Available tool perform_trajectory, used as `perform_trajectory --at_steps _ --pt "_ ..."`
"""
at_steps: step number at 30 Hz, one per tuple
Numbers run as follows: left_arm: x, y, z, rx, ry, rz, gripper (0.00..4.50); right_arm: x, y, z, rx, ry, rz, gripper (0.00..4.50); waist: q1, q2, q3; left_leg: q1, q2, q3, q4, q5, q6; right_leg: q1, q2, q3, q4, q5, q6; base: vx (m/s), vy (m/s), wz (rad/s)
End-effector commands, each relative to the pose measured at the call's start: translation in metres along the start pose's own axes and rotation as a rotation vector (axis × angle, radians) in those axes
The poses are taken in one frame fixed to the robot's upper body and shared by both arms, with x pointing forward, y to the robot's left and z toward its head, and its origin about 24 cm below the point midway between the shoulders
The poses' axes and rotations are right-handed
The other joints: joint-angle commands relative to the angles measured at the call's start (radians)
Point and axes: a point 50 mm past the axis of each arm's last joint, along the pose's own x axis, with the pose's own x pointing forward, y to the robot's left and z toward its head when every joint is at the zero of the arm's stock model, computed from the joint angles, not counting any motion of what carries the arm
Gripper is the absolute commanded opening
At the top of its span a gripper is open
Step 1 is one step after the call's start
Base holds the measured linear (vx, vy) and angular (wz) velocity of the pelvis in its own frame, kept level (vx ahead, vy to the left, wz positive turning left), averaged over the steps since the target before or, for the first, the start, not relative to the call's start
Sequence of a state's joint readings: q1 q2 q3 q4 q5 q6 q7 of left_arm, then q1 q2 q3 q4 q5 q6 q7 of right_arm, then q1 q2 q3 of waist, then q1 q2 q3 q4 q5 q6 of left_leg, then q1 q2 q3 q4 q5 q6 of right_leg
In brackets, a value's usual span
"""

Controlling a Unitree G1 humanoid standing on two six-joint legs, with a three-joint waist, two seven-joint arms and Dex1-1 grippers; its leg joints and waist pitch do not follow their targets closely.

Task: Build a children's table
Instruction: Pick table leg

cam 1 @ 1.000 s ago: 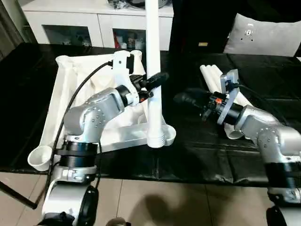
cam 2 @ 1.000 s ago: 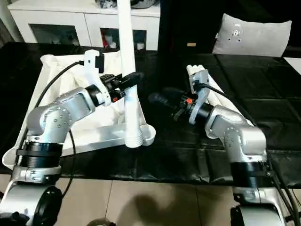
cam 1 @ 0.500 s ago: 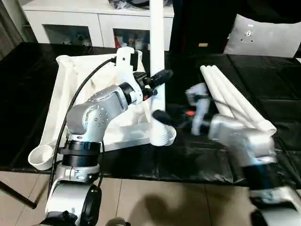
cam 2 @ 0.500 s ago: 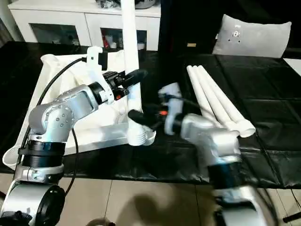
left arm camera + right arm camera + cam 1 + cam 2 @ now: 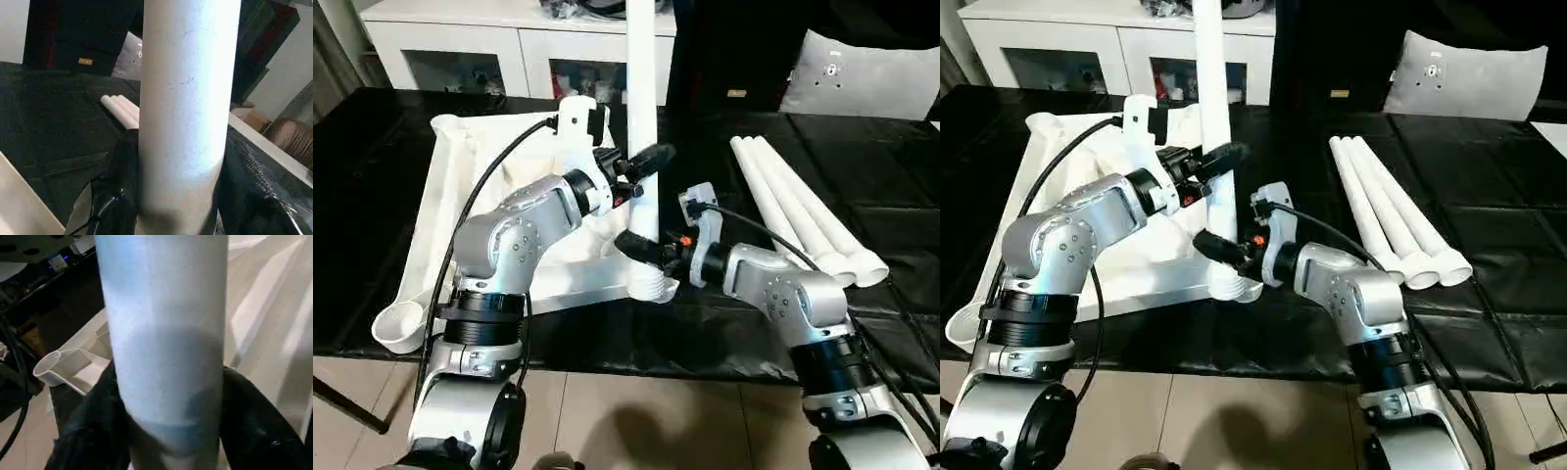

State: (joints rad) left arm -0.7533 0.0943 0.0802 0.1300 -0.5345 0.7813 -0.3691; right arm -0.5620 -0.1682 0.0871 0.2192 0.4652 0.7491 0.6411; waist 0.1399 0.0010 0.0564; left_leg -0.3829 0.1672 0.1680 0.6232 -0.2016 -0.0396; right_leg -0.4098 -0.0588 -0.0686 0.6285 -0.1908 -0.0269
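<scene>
The children's table top [image 5: 460, 166] lies upside down on the black-covered table, at the left. One white leg [image 5: 641, 98] stands upright with its ribbed lower end [image 5: 646, 284] at the top's near right corner socket. My left gripper [image 5: 651, 157] is shut on this leg about halfway up; in the left wrist view the leg [image 5: 188, 112] sits against a black finger [image 5: 122, 181]. My right gripper [image 5: 636, 245] clasps the same leg [image 5: 161, 333] just above the socket, with black fingers [image 5: 93, 431] pressed on both sides.
Three more white legs [image 5: 803, 211] lie side by side on the black cover at the right. A grey cushion [image 5: 862, 73] rests at the back right, and a white cabinet [image 5: 460, 49] stands behind. The top's near left corner socket [image 5: 396, 328] overhangs the table's front edge.
My right arm swung left from beside the lying legs to the upright leg, and its fingers closed around it low down. The left gripper kept its hold, and the leg shifted slightly.
</scene>
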Motion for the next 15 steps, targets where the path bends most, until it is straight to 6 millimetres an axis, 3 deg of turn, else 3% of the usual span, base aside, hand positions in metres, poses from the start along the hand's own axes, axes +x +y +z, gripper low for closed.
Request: perform_trajectory --at_steps 1,9,12,15 --pt "0.004 -0.008 0.007 0.029 -0.009 -0.031 1.8 -0.001 -0.004 0.003 0.004 0.006 -0.031 2.22 -0.005 -0.007 -0.074 0.012 0.057 -0.02 -0.072 -0.039 0.003 0.064 -0.092 0.056 -0.067 -0.094 -0.172 0.0 0.0 0.0" --pt "0.004 -0.004 0.004 0.069 0.012 -0.007 1.8 -0.004 -0.003 0.005 -0.011 -0.014 -0.005 1.94 -0.005 -0.009 -0.074 0.012 0.059 -0.02 -0.072 -0.031 0.006 0.064 -0.094 0.057 -0.066 -0.095 -0.171 0.0 0.0 0.0" --pt "0.002 -0.004 0.003 0.058 0.015 -0.019 2.5 -0.007 -0.002 0.006 -0.017 -0.03 0.027 1.92 -0.004 -0.009 -0.075 0.012 0.058 -0.019 -0.071 -0.031 0.008 0.064 -0.094 0.057 -0.066 -0.094 -0.173 0.0 0.0 0.0" --pt "0.001 -0.004 0.0 0.038 0.015 -0.037 2.59 -0.013 -0.002 0.006 -0.031 -0.042 0.063 1.9 -0.002 -0.007 -0.074 0.012 0.058 -0.019 -0.07 -0.031 0.013 0.064 -0.093 0.057 -0.068 -0.091 -0.172 0.0 0.0 0.0"
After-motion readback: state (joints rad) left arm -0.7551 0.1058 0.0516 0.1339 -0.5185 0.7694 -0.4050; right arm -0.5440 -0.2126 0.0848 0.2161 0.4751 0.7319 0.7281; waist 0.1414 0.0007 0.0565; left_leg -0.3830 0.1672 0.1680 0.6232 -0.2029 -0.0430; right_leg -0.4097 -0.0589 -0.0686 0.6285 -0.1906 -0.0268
